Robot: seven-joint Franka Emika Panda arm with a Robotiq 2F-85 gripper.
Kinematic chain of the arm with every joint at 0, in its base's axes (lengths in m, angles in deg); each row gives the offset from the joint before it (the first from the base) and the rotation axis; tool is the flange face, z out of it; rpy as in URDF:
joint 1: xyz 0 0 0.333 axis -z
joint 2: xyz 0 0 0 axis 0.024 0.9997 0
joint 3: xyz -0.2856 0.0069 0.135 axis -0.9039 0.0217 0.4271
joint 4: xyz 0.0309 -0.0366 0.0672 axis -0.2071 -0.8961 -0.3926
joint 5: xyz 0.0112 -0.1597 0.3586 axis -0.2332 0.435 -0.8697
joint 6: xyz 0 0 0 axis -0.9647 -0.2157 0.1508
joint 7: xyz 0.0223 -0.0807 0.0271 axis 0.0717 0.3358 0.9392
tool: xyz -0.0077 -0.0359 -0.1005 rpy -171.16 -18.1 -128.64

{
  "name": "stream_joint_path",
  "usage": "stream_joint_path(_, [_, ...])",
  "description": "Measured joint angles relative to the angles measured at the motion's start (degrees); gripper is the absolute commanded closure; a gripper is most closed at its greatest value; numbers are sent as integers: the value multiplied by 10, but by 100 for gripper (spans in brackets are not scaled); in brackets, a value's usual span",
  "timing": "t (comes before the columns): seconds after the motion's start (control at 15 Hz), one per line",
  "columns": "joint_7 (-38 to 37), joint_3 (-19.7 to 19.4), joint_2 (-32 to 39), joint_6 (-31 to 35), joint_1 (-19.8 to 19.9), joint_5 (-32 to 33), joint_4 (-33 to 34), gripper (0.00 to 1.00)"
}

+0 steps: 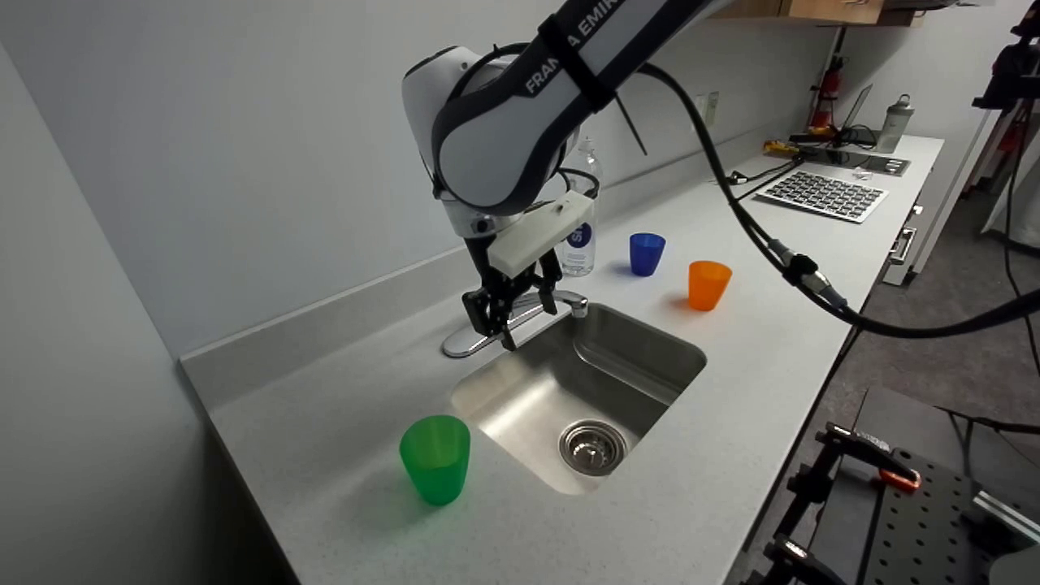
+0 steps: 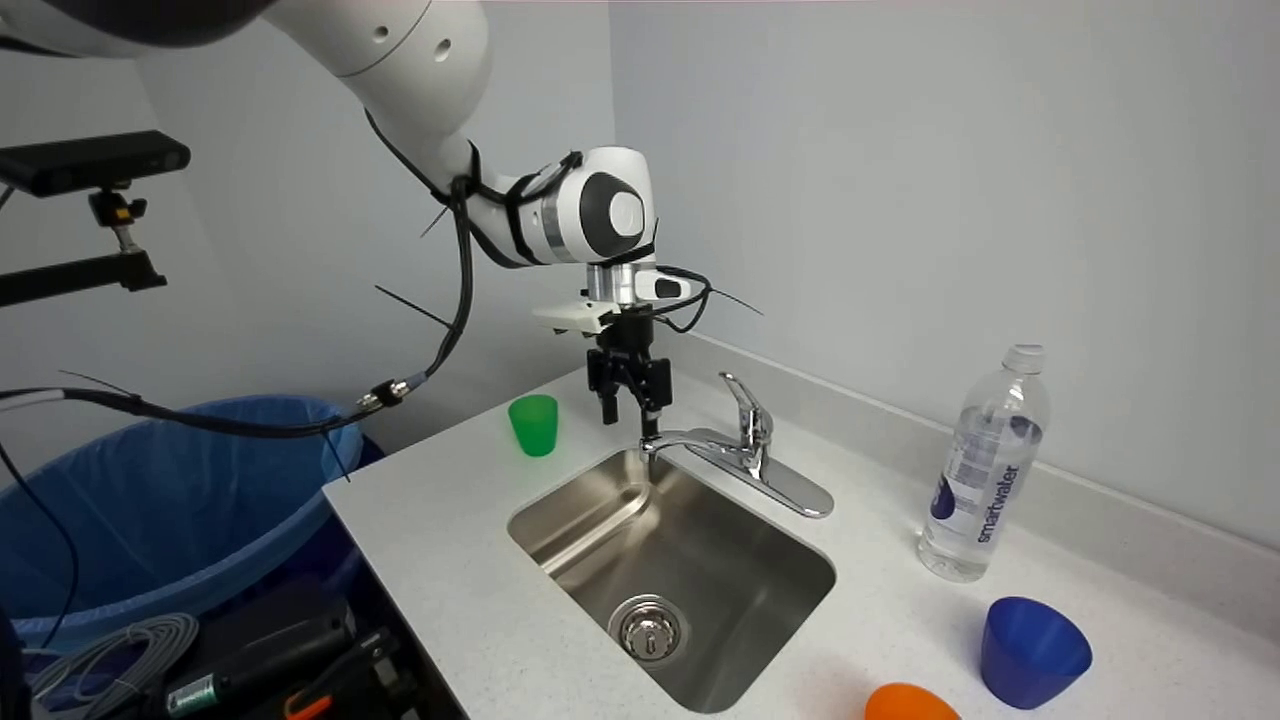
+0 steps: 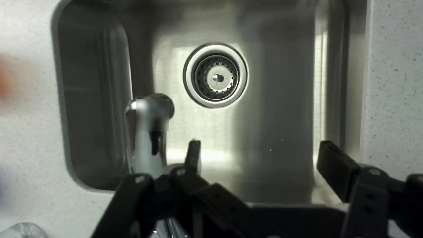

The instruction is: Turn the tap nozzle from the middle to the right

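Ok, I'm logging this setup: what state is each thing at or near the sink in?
Gripper: open, pointing down
Sink: no standing water visible
Tap nozzle: out over the sink, not gripped
Lever handle: slanting upward; no flow visible
Drain strainer: in place; open or shut unclear
Green cup: upright
Orange cup: upright
Blue cup: upright
Water bottle: standing; fill level unclear

The slim, curved, shiny chrome faucet spout (image 3: pixel 143 140) reaches across the wall-side edge of the sink (image 3: pixel 274 115).
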Motion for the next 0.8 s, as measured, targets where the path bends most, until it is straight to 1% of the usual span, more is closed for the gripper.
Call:
stream_joint_path(0.27, [0, 0, 7, 0, -11, 0, 8, 73])
stream_joint_path(0.4, [0, -2, 5, 0, -13, 0, 12, 87])
stream_joint_path(0.47, [0, -3, 3, 0, -13, 0, 14, 95])
stream_joint_path(0.53, [0, -6, 1, 0, -13, 0, 16, 100])
stream_joint_path(0.8, [0, -24, -13, -9, -12, 0, 16, 100])
